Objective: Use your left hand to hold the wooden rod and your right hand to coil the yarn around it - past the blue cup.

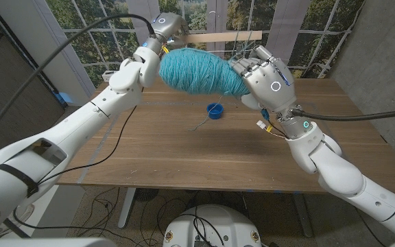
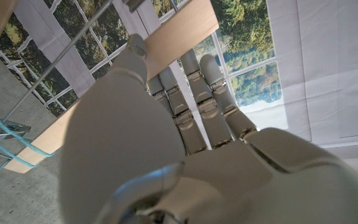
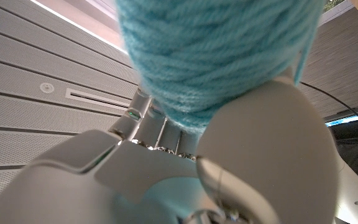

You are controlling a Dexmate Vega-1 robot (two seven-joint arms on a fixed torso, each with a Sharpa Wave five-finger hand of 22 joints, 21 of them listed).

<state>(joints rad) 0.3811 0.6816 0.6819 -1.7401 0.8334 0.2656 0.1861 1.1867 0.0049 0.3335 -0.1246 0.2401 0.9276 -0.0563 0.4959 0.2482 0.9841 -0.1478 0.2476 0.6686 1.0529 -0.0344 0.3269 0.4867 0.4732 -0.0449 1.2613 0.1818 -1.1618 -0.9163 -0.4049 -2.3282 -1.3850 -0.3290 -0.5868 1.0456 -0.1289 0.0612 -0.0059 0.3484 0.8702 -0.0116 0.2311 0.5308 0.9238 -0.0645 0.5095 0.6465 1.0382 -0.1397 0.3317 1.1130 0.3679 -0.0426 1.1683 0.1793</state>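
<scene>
Fingers of the grey left hand point(image 1: 164, 29) wrap the pale wooden rod point(image 1: 218, 36), raised near top centre. Right of it, the grey right hand point(image 1: 265, 74) grips the fat turquoise yarn ball point(image 1: 196, 71), a strand running to the rod. Below sits the small blue cup point(image 1: 214, 110) on the brown wooden table point(image 1: 184, 151), windows behind.

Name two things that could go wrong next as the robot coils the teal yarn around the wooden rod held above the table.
1. The right hand grips a bulky yarn skein; it might slip from the fingers and drop toward the blue cup.
2. The left hand holds the wooden rod near one end, so tugging the thin strand could tilt or twist the rod loose.
</scene>
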